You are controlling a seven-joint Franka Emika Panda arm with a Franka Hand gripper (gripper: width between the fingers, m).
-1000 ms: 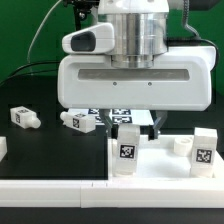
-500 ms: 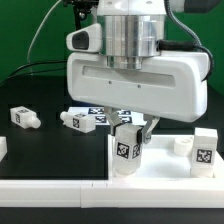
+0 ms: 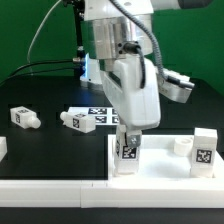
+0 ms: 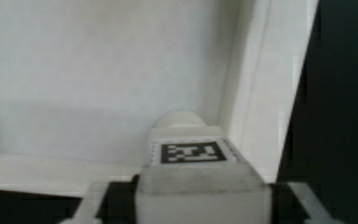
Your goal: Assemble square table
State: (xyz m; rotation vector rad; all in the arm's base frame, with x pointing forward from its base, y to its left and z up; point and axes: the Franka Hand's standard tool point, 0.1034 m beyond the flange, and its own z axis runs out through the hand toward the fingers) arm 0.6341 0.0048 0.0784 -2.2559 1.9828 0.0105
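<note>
- Looking first at the exterior view, we see the gripper point(image 3: 128, 127) pointing down from the arm's glossy white-and-grey shell. Its fingers are clamped on the upper end of the gripped leg point(image 3: 128, 152).
- We see that leg as a stubby white plastic block with a black-and-white square tag on its face. It stands upright, low in the frame, at the corner of the square top point(image 3: 160, 166) toward the exterior view's left.
- The square top is smooth white plastic with a raised rim. A round socket point(image 3: 180, 147) rises from it, and the second upright leg point(image 3: 203, 150) stands at its end toward the exterior view's right.
- On the matte black table point(image 3: 45, 150), the far-left leg point(image 3: 22, 118) and the middle leg point(image 3: 80, 121) lie on their sides, apart from each other.
- The marker board point(image 3: 98, 111) lies thin and flat just behind the middle leg, partly hidden by the arm.
- A long white bar point(image 3: 50, 188) runs along the frame's lower edge.
- Turning to the wrist view, we see the gripped leg point(image 4: 194, 150) with its rounded end and crisp tag, squeezed between blurred grey fingers point(image 4: 114, 203).
- Beyond it lies the square top's smooth floor point(image 4: 105, 70). Its rim forms a straight ridge beside the leg, with the black table point(image 4: 345, 100) past it.
</note>
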